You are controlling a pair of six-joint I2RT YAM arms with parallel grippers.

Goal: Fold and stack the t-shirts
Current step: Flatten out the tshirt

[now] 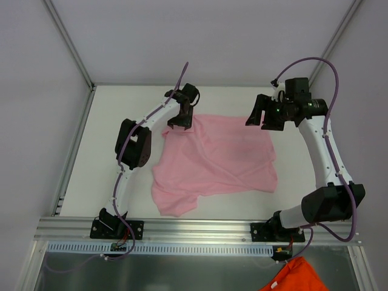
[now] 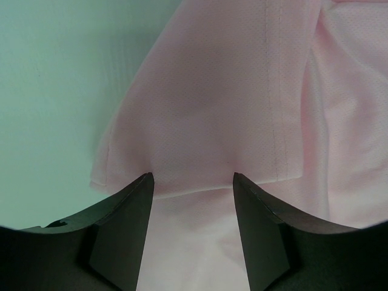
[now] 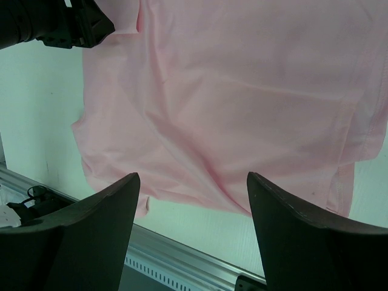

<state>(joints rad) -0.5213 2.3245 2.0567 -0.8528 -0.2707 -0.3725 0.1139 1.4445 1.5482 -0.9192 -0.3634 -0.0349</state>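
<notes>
Nearest the top camera, at 6 o'clock, the aluminium rail (image 1: 200, 227) carries both arm bases. Beyond it the white table (image 1: 103, 133) fills the middle of the view.

The light pink t-shirt (image 1: 218, 157) lies loosely spread on the middle of the table. It is unfolded and creased, with diagonal wrinkles running across it. One lobe of fabric reaches toward 7 o'clock, close to the rail.

The left arm (image 1: 134, 145) rises from its base at 7 o'clock and bends in toward the shirt's 11 o'clock corner. The right arm (image 1: 321, 151) climbs from 5 o'clock and curls over toward the 1 o'clock corner.

The left gripper (image 1: 180, 121) sits low over its corner. In its wrist view the jaws stand parted, with a stitched, folded-over edge of the shirt lying flat just ahead of the fingertips (image 2: 145, 182), and nothing is pinched. Whether the tips touch the cloth cannot be told.

The right gripper (image 1: 257, 118) hangs released with its jaws wide and grasps nothing. It is raised above the shirt, which shows well below it between its fingers (image 3: 130, 182).

A bright orange cloth (image 1: 294, 276) shows at 5 o'clock, on the near side of the rail.
</notes>
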